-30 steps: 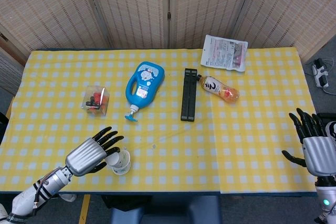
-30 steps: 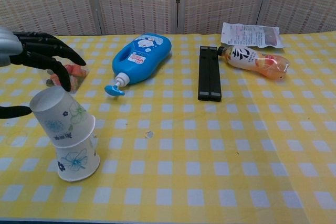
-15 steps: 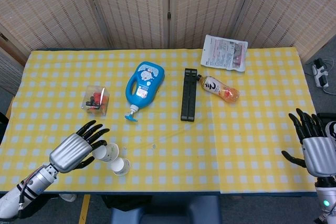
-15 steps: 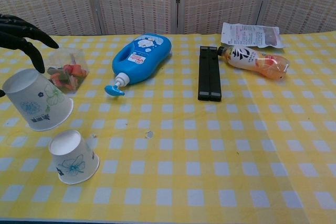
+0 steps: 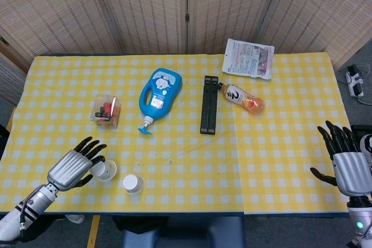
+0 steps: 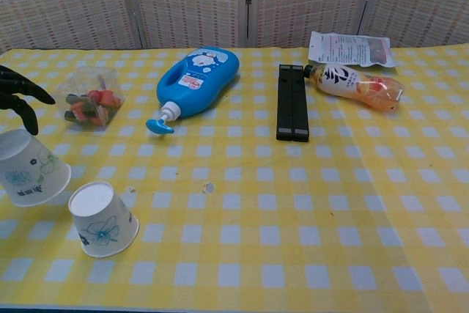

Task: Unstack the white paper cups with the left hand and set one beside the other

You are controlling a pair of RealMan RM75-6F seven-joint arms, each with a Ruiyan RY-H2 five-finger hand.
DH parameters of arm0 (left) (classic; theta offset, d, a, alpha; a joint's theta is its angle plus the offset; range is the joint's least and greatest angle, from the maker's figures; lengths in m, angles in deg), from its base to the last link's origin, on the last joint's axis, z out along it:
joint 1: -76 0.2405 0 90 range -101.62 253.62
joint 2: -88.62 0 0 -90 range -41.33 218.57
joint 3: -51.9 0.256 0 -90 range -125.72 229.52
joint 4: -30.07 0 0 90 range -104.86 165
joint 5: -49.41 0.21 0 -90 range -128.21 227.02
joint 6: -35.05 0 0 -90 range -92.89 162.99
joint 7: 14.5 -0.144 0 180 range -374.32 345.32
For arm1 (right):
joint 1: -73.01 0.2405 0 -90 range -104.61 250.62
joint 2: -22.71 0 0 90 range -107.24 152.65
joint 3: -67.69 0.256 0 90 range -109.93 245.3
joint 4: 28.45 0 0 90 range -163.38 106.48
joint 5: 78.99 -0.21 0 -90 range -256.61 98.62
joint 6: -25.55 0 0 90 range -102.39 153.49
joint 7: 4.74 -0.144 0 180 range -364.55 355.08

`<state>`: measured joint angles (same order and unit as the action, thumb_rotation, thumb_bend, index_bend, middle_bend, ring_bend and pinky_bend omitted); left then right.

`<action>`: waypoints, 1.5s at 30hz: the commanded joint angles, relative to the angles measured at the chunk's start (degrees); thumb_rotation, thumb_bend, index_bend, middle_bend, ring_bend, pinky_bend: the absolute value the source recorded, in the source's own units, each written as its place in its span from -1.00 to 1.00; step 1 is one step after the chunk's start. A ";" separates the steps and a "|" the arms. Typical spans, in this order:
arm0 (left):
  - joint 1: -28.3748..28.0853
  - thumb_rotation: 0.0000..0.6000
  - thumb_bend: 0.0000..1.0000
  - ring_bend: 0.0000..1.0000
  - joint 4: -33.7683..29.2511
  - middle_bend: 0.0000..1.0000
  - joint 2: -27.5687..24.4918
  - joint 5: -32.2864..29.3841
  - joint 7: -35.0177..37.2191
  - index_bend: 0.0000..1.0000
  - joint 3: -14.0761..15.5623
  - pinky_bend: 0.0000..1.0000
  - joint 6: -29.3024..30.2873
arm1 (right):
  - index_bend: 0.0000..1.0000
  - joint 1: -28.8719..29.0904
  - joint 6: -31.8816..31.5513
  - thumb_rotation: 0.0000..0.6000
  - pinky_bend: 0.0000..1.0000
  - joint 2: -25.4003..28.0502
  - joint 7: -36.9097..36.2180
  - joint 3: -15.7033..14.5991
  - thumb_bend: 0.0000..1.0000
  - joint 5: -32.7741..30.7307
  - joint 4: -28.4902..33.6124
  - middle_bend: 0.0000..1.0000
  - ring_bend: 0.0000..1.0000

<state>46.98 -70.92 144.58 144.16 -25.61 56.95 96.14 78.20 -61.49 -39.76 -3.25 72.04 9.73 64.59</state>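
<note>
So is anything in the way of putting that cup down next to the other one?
No. The left hand holds one cup right beside the other cup, with only bare tablecloth showing between them.

The left arm [image 5: 26,204] comes in from the lower left corner, low over the near edge of the table [image 5: 279,161]. Its forearm is slanted up and to the right. The left hand [image 5: 72,166] shows its silver back to the head camera, and its black fingers [image 5: 92,145] are bent around a white paper cup [image 5: 104,170] and hold it from the side. In the chest view only some dark fingertips show at the left border, above that cup.

The right hand [image 5: 347,164] is at the far right, over the table edge. It stands upright, the fingers point up and are spread apart, the thumb sticks out to the left, and nothing is in it.
</note>
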 commanded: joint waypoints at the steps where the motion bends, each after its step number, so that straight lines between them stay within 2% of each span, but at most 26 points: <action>1: 0.55 1.00 -0.11 -0.80 0.64 -0.71 1.05 0.64 -0.27 -0.22 0.84 -1.00 -0.31 | -1.00 0.06 0.04 1.00 -1.00 -0.04 -0.03 0.03 -0.71 0.02 -0.03 -1.00 -0.89; 6: 1.11 1.00 -0.11 -0.80 1.45 -0.71 2.85 2.19 -1.38 -0.22 1.83 -1.00 -0.46 | -1.00 0.35 0.51 1.00 -1.00 -0.07 0.05 0.03 -0.71 0.01 -0.02 -1.00 -0.89; 17: 1.34 1.00 -0.11 -0.79 3.09 -0.71 6.56 3.37 -3.16 -0.21 2.04 -1.00 -0.90 | -1.00 0.22 0.69 1.00 -1.00 -0.13 -0.26 -0.02 -0.71 -0.56 -0.23 -1.00 -0.89; 30: 1.32 1.00 -0.11 -0.80 2.98 -0.71 7.38 2.44 -5.22 -0.25 1.67 -1.00 -1.53 | -1.00 0.17 0.70 1.00 -1.00 -0.04 -0.54 -0.02 -0.71 -0.68 -0.44 -1.00 -0.89; 35: 1.34 1.00 -0.11 -0.81 2.56 -0.71 7.34 2.21 -5.44 -0.31 1.84 -1.00 -1.85 | -1.00 0.17 0.73 1.00 -1.00 -0.01 -0.61 -0.01 -0.71 -0.72 -0.49 -1.00 -0.89; 40: 1.14 1.00 -0.11 -0.85 1.17 -0.72 6.43 1.61 -5.10 -0.54 1.97 -1.00 -2.56 | -1.00 0.19 0.69 1.00 -1.00 -0.02 -0.75 0.07 -0.71 -0.76 -0.55 -1.00 -0.89; 45: 1.25 1.00 -0.12 -0.86 0.13 -0.73 4.39 -0.56 1.13 -0.63 0.27 -1.00 -0.58 | -1.00 0.18 0.58 1.00 -1.00 0.02 -0.93 0.04 -0.71 -0.62 -0.68 -1.00 -0.89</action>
<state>48.13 -70.34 150.07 144.78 -27.57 58.30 94.20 78.38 -60.91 -39.74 -4.19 72.09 9.10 63.91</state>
